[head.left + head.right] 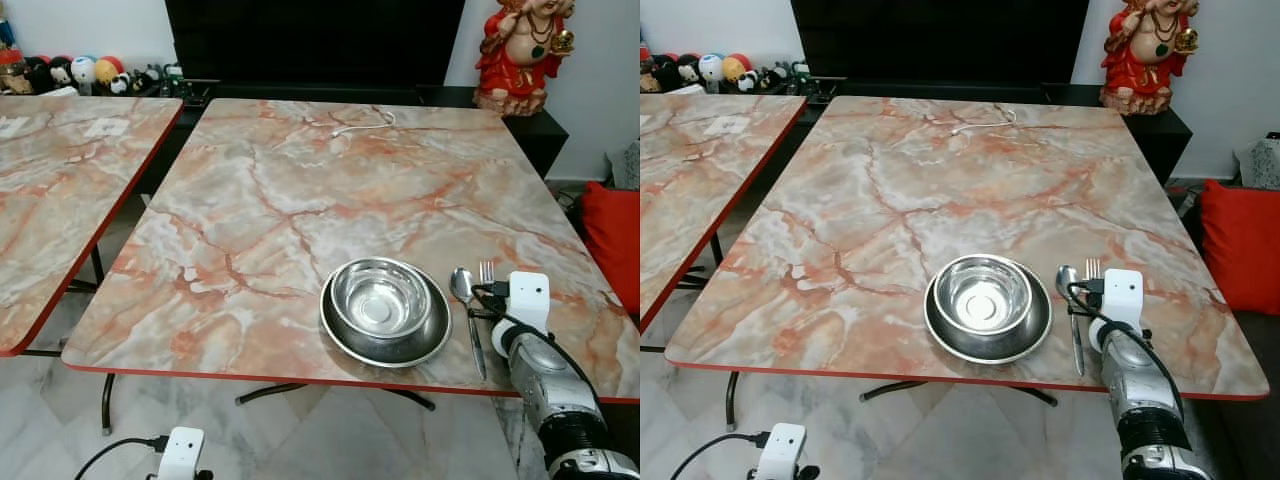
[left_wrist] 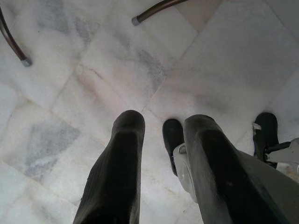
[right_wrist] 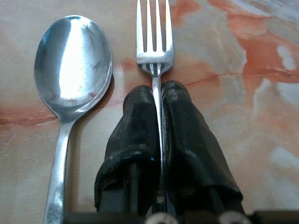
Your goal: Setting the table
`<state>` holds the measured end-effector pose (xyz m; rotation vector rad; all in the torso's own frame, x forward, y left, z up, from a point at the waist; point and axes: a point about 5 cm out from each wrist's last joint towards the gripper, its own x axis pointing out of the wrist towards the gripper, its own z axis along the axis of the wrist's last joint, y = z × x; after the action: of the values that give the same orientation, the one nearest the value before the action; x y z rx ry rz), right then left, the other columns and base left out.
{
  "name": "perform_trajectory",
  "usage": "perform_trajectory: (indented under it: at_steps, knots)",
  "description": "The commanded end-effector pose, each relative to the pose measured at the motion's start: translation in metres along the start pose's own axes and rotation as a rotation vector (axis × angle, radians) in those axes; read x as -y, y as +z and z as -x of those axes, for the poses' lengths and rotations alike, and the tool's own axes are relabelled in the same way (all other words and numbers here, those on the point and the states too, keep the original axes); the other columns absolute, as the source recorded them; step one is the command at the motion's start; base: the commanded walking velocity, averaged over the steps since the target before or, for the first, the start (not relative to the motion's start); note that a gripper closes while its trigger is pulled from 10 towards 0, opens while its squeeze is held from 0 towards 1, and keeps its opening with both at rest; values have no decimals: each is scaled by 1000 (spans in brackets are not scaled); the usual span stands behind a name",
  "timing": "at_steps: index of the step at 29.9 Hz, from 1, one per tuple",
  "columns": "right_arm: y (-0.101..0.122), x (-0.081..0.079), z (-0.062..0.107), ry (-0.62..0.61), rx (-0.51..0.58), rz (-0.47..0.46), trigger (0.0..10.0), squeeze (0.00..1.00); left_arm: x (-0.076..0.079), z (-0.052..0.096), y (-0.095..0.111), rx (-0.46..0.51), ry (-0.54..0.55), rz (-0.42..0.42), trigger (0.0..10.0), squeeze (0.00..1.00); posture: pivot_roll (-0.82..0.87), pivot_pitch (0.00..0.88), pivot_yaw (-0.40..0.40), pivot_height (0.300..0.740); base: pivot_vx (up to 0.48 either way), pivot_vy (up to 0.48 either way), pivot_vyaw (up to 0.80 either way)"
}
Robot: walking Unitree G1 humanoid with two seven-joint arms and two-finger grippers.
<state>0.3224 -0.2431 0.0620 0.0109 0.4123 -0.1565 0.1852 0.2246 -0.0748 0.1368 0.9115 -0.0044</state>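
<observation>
1. A steel bowl (image 1: 382,297) sits empty inside a steel plate (image 1: 386,330) near the front edge of the marbled desk (image 1: 260,200).
2. The right gripper (image 3: 158,95) has its fingers pinched on the fork (image 3: 154,37), just beside the spoon (image 3: 72,65).
3. The left gripper (image 2: 161,126) hangs over the marble floor (image 2: 93,60), fingers narrowly apart.
4. A red statue (image 1: 520,50) stands behind the desk.

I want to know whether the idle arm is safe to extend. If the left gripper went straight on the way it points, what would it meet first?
Probably the white marble floor. The left gripper, fingers open, points down at bare tile, the dark table-leg tips lying off to the sides.
</observation>
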Motion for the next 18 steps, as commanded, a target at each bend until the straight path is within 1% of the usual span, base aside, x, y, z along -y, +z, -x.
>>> perform_trajectory:
  at_steps: [1, 14, 17, 18]
  knots:
    - [2, -3, -2, 3, 0, -13, 10000, 0, 3, 0, -1, -7, -5, 6, 10000, 0, 81, 28, -29, 740, 0, 0, 0]
    - [-1, -3, -2, 3, -10, -13, 10000, 0, 7, -2, 3, -1, -8, 7, 10000, 0, 82, 31, -29, 740, 0, 0, 0]
    - [-1, -4, -2, 3, -10, -12, 10000, 12, 6, -2, 2, 0, -8, 7, 10000, 0, 82, 31, -29, 740, 0, 0, 0]
    - [-1, -4, -2, 2, -9, -12, 10000, 39, 6, -1, 2, 1, -7, 7, 10000, 0, 82, 31, -29, 740, 0, 0, 0]
